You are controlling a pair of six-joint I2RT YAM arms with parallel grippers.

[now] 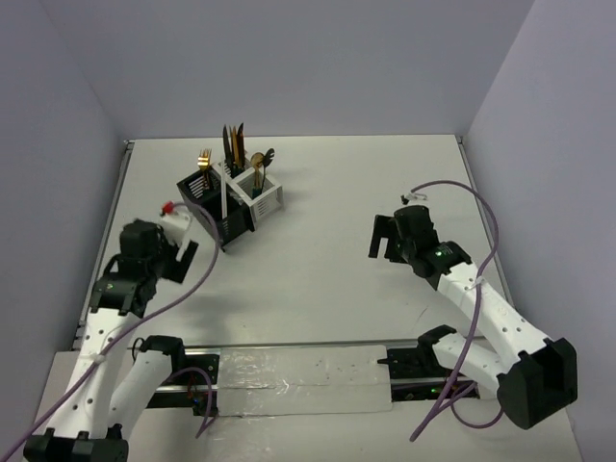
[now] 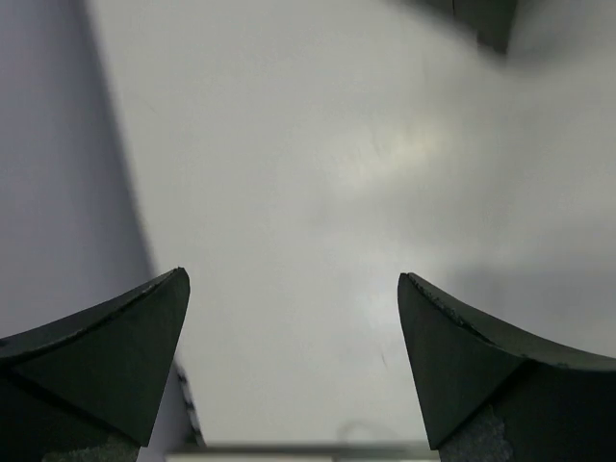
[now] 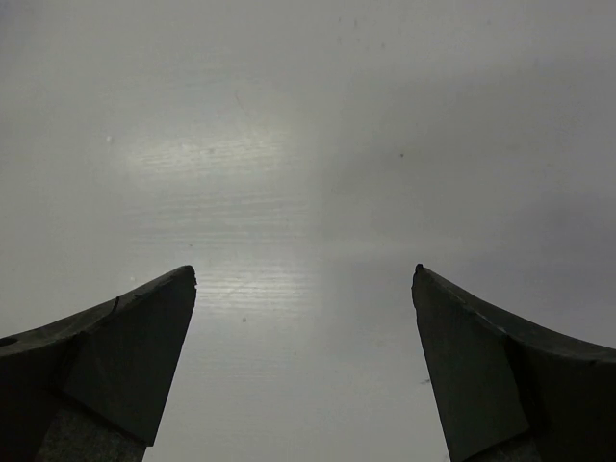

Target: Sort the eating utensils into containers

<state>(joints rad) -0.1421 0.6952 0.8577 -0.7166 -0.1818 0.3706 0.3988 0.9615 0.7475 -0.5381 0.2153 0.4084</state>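
Top external: left gripper and right gripper gape apart, broad table between them, containers toward far edge.

Left arm, right arm: white links, black joints, black bases. Purple cable loops along each. Small red piece on left wrist. Left gripper, right gripper: matte black wedge fingers, tapering to points, grey padding low inside.

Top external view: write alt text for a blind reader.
Cutlery stands upright in joined black and white caddies on the table's far left. The left hand and the right hand are open, holding nothing.
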